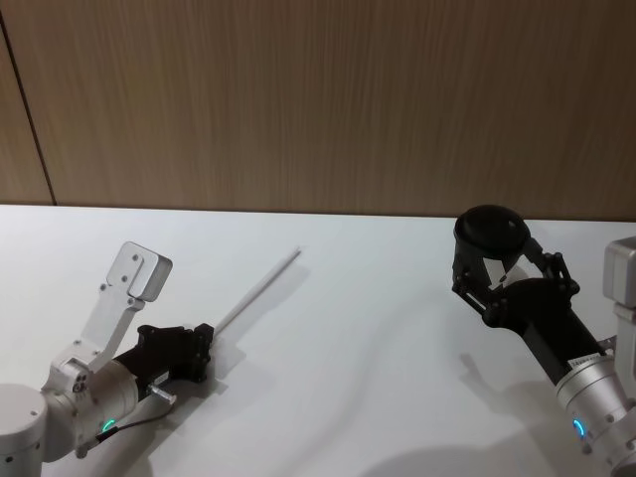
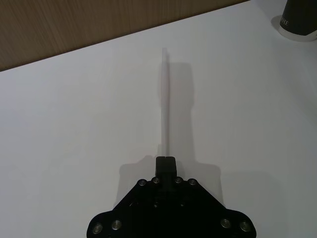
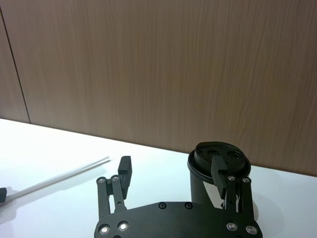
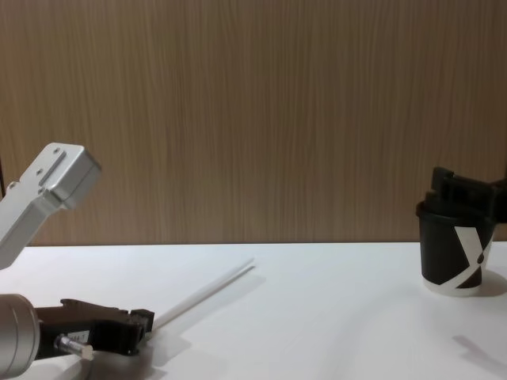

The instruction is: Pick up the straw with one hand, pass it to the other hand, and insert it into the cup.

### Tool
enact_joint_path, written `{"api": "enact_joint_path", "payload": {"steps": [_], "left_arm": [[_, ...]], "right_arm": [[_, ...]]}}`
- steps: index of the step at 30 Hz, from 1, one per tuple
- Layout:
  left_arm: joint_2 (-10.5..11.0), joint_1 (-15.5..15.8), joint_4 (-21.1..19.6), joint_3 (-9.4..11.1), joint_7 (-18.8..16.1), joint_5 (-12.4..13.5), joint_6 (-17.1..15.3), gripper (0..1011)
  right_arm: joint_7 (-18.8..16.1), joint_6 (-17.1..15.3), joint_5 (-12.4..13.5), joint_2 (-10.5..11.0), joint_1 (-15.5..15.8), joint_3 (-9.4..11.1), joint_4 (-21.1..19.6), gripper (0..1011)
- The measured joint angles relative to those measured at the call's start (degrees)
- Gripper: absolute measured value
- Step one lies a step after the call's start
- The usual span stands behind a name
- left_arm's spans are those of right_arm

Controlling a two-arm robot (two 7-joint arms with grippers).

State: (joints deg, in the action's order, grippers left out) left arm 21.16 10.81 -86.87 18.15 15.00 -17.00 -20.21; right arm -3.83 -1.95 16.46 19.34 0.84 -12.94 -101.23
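Note:
My left gripper (image 1: 204, 343) (image 2: 166, 161) (image 4: 142, 328) sits low over the white table at the near left, shut on one end of the straw. The white straw (image 1: 256, 290) (image 2: 164, 99) (image 4: 206, 294) (image 3: 59, 178) runs from those fingers forward and to the right, casting a shadow beside it. At the far right stands the black cup (image 1: 489, 229) (image 4: 455, 253) (image 3: 218, 153) (image 2: 299, 20) with its lid on. My right gripper (image 1: 505, 268) (image 3: 171, 166) (image 4: 455, 190) is open at the cup's top. One of its fingers (image 3: 218, 173) overlaps the lid, and I cannot tell whether it touches.
The white table (image 1: 348, 378) runs back to a brown wood-panelled wall (image 1: 318, 99). Bare tabletop lies between the straw's free end and the cup.

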Motion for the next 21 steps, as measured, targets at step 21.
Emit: {"api": "enact_joint_path", "payload": {"steps": [21], "left_arm": [[-0.07,0.11,0.09,0.05,0.04,0.13,-0.06,0]], "right_arm": [[0.00,0.00,0.00,0.00,0.00,0.00,0.00,1001]]}}
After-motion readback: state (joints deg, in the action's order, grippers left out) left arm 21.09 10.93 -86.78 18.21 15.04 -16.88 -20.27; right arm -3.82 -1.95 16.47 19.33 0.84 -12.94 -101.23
